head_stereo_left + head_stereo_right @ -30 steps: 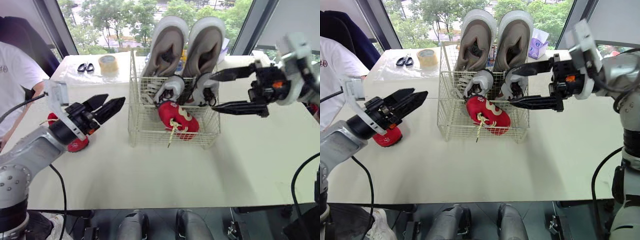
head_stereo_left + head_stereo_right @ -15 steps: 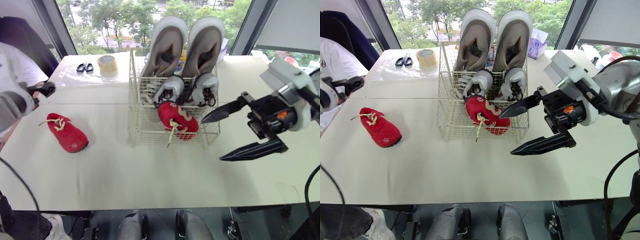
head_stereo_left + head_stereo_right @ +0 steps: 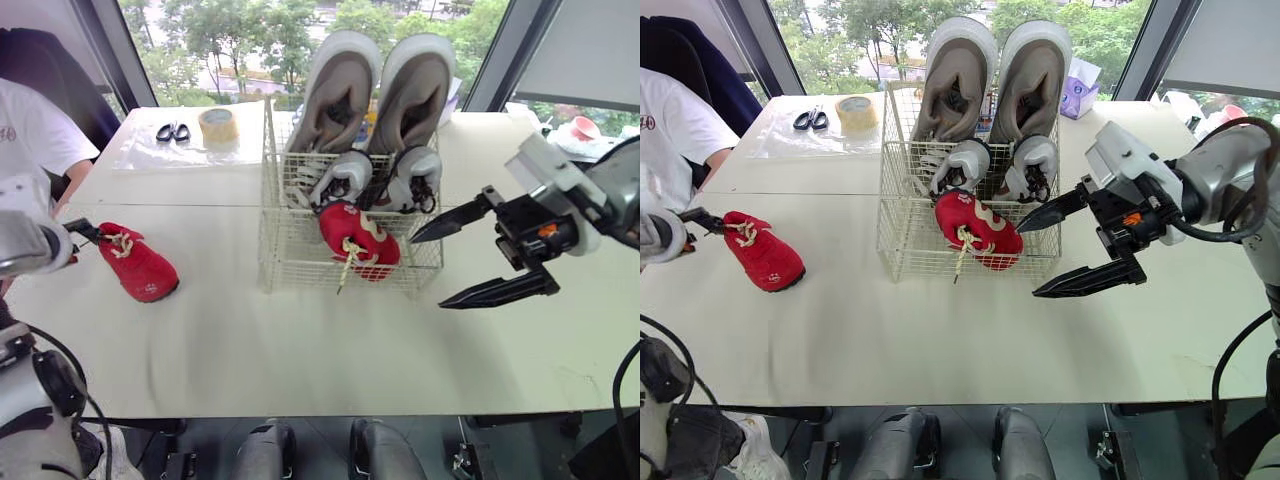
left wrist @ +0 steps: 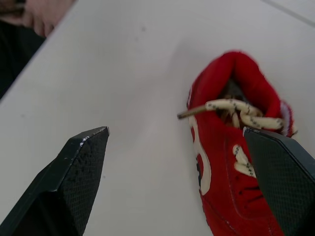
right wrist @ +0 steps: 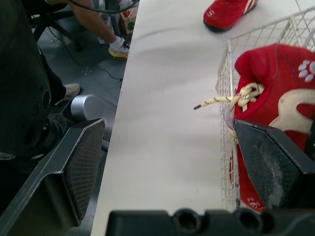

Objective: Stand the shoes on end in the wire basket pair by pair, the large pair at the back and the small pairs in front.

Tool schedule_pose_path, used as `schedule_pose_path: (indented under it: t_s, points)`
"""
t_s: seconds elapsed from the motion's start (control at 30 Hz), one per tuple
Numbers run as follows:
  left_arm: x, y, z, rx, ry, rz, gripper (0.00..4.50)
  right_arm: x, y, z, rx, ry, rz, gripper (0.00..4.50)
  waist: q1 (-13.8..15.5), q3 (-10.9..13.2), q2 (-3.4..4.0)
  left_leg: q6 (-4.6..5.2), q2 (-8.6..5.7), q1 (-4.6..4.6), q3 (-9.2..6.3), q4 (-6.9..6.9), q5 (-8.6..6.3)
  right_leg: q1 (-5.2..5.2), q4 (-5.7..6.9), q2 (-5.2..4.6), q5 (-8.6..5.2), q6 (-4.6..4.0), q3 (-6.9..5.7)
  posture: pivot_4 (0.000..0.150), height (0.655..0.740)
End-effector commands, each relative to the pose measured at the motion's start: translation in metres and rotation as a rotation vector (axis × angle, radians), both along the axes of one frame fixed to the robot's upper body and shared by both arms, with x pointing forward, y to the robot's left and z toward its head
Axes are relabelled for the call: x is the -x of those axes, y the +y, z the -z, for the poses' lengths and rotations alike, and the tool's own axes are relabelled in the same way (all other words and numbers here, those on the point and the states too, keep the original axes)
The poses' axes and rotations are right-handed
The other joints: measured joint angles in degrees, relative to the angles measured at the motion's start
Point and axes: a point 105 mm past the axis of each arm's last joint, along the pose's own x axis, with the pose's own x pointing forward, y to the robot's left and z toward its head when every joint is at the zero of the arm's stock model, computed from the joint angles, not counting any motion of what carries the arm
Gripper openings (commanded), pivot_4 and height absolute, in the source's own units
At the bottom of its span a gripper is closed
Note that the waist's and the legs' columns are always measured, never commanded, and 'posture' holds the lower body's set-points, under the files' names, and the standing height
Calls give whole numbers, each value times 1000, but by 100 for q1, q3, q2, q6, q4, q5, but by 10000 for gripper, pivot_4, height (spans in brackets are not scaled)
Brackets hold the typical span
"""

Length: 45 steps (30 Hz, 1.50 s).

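Shoes: large grey pair upright at back of wire basket, small white pair in front, one red shoe leaning frontmost. Second red shoe lies on white table left of basket. Left gripper is just beside it, spread wide, empty. Right gripper is right of basket, spread wide, empty. Scissors and tape sit behind-left of basket, window beyond.

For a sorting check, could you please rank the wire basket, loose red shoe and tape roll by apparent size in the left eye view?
wire basket
loose red shoe
tape roll, though farther from the camera
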Motion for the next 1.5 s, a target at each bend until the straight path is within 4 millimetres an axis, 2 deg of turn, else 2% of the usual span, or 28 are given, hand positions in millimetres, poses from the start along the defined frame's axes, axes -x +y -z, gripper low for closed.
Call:
schedule_pose_path:
  t_s: [0.03, 0.13, 0.17, 0.2, 0.23, 0.43, 0.6, 0.7, 0.73, 0.77, 0.83, 0.87, 0.93, 1.03, 1.1, 1.17, 1.23, 1.37, 1.5]
  points:
    - [0, 11, 3, 18, 9, -47, 45000, 7, 0, -11, -16, -53, 6, 44862, -5, 0, 0, -1, 0, 0, 0, 0, 0, -2, 1, -2, 0, 0, 0, 1500, 7400]
    - [-4, 10, 20, 42, 59, -26, 45000, 8, 0, -11, -24, -57, 22, 44862, -7, -1, -2, -9, 3, 0, 1, -1, -3, -9, 9, -5, 0, -1, 1, 1500, 7400]
    - [-6, 9, 25, 49, 76, -5, 39462, 8, -1, -11, -27, -58, 29, 45000, -6, -2, -1, -10, 4, 0, 0, -1, -3, -9, 12, -5, 0, -1, 1, 1500, 7400]
    - [-7, 8, 31, 54, 92, 6, 36521, 8, -1, -10, -29, -59, 35, 45000, -6, -2, 0, -12, 4, 1, 0, -1, -3, -11, 14, -7, 0, -1, 1, 1500, 7400]
    - [-8, 10, 33, 47, 102, 5, 31185, 9, -1, -10, -31, -59, 39, 45000, -6, -2, 0, -13, 4, 1, 1, -1, -3, -13, 16, -10, 0, -2, 1, 1500, 7400]
    - [-15, 7, 36, 46, 104, 42, 650, 8, -2, -10, -45, -59, 60, 45000, -22, -5, 3, -16, 2, 1, 4, -2, -2, -33, 43, -21, -1, -4, 7, 1500, 7400]
    - [-14, 7, 33, 89, 81, 37, 223, 4, -4, -9, -46, -59, 73, 45000, -21, -5, 3, -26, 4, 0, 9, -3, 6, -61, 84, -24, -4, -15, 14, 1500, 7400]
    - [-16, 16, 15, 74, -14, -9, 223, 1, -4, -10, -60, -59, 77, 45000, -25, -4, 1, -26, 5, -2, 10, -3, 6, -66, 85, -24, -2, -18, 14, 1500, 7400]
    - [-18, 21, 0, 32, -75, -25, 223, 0, -4, -12, -69, -59, 80, 45000, -23, -4, 0, -26, 5, -5, 10, -3, 6, -68, 85, -24, -2, -18, 14, 1500, 7400]
    - [-20, 25, -22, -21, -169, -40, 223, -1, -4, -13, -82, -57, 84, 45000, -21, -1, -4, -27, 5, -7, 10, -3, 7, -70, 85, -24, -2, -18, 13, 1500, 7400]
    - [-22, 23, -77, -151, -377, -56, 223, -5, -4, -16, -97, -59, 94, 45000, -16, 7, -27, -34, 6, -20, 10, -2, 12, -83, 85, -24, 1, -22, 12, 1500, 7400]
    - [-21, 16, -100, -196, -473, -47, 223, -6, -4, -18, -106, -61, 97, 45000, -8, 9, -42, -38, 8, -28, 9, -1, 15, -89, 85, -24, 2, -24, 11, 1500, 7400]
    - [-19, -1, -131, -276, -616, -9, 223, -10, -3, -21, -129, -60, 102, 45000, 9, 4, -53, -43, 8, -53, -4, 6, 17, -99, 79, -26, 6, -28, 3, 1500, 7400]
    - [-16, -57, -188, -354, -954, 204, 223, -18, 0, -22, -163, -49, 113, 45000, 8, 2, -52, -40, -12, -56, -3, 5, 15, -96, 71, -48, 6, -27, 2, 1500, 7400]
    - [-2, -102, -214, -267, -1220, 376, 223, -23, -1, -20, -161, -54, 129, 45000, 28, 2, -53, -37, -22, -56, -2, 5, 15, -93, 71, -58, 7, -27, -1, 1500, 7400]
    - [16, -140, -218, -244, -1368, 547, 223, -26, -2, -22, -173, -54, 147, 45000, 9, 2, -54, -31, -35, -58, -2, 7, 18, -89, 74, -75, 7, -26, -9, 1500, 7400]
    - [27, -171, -211, -211, -1417, 694, 223, -28, -5, -27, -190, -52, 166, 45000, -24, 3, -52, -15, -43, -60, 2, 7, 24, -90, 73, -80, 8, -23, -10, 1500, 7400]
    - [30, -201, -188, -117, -1402, 832, 223, -28, -6, -32, -209, -46, 189, 45000, -30, 3, -48, -1, -31, -52, 10, 7, 31, -88, 81, -55, 8, -19, -19, 1500, 7400]
    - [26, -218, -149, -97, -1306, 909, 223, -27, -8, -31, -202, -45, 206, 45000, -5, 3, -48, 0, -9, -29, 9, 14, 32, -63, 87, -15, 7, -19, -19, 1500, 7400]
